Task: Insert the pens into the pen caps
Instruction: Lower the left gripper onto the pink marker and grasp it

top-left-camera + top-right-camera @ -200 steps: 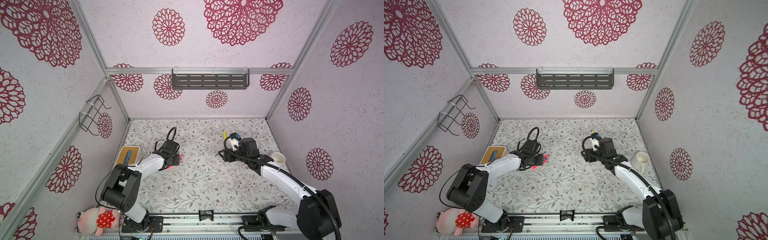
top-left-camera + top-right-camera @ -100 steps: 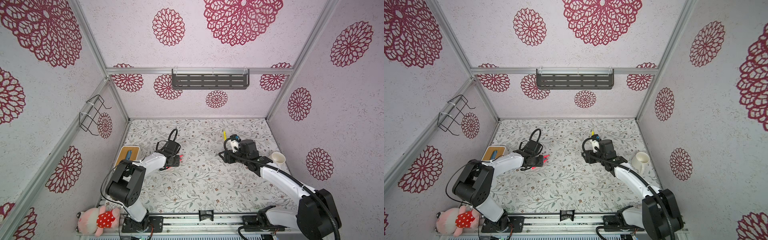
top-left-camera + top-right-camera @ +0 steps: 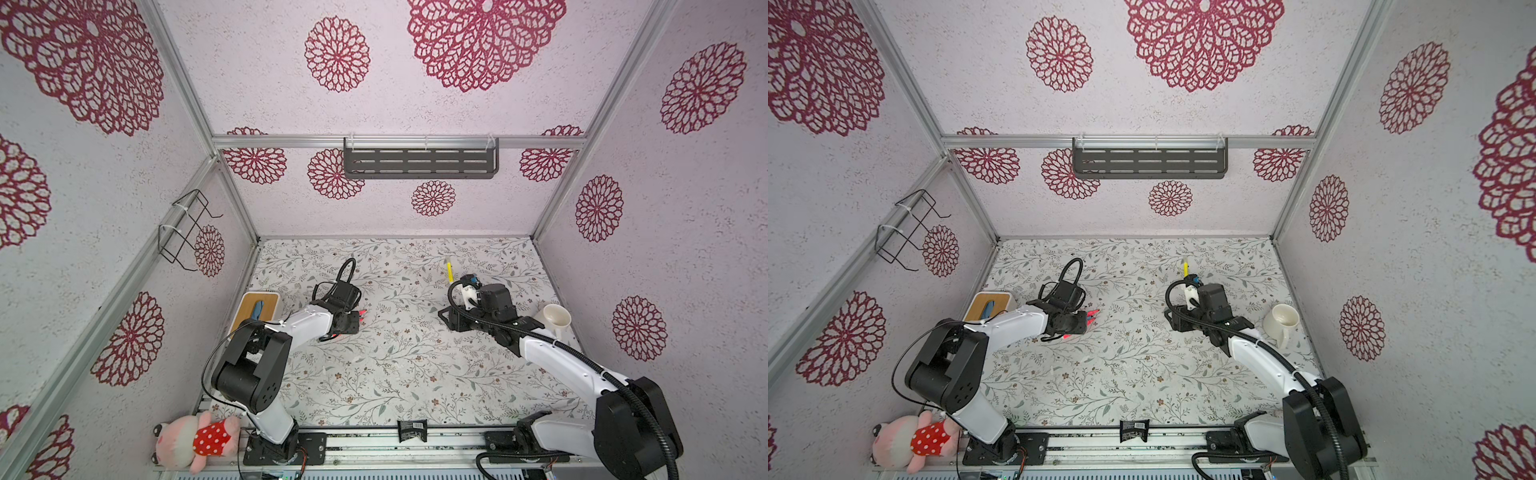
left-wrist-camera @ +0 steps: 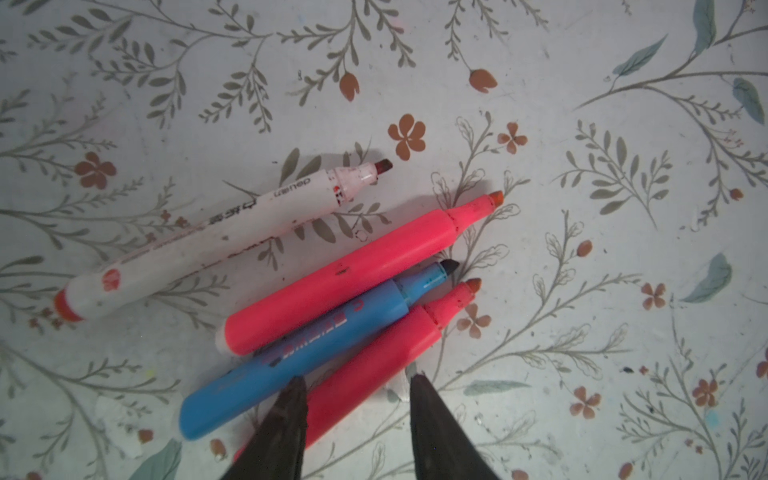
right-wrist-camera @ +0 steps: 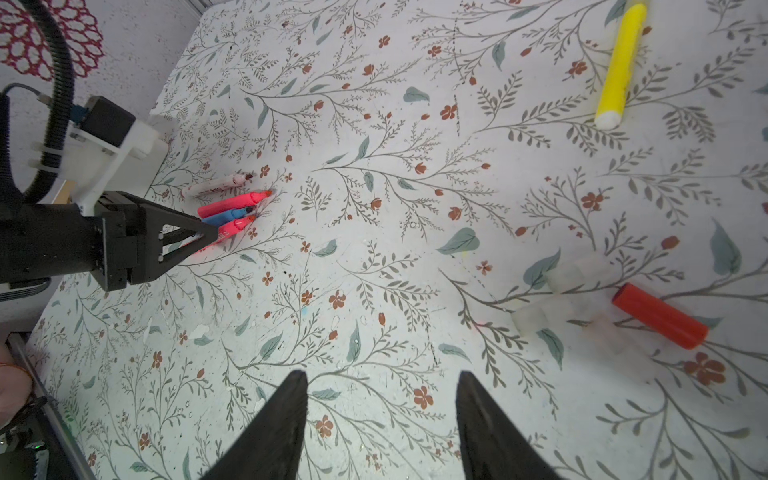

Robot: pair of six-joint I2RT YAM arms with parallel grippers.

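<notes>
Left wrist view: my left end effector [image 4: 356,378] straddles the outer pink pen [image 4: 386,357] on the counter [image 4: 582,291], narrow but not yet pinching (blue pen [image 4: 299,353] touching alongside). I judge this the pickup; next, squeeze and lift. My right end effector [image 5: 380,376] hangs wide and empty near the pen caps [image 5: 577,274].

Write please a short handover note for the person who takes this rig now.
Left claw: open, astride the rear of one pink pen, not gripping.
Right claw: open, empty.
Beside that pen lie the blue pen, second pink pen and white pen, tips bare.
Yellow pen, red cap and clear caps lie near the right claw.
Done: yellow pen capped.
Left: the other four.
</notes>
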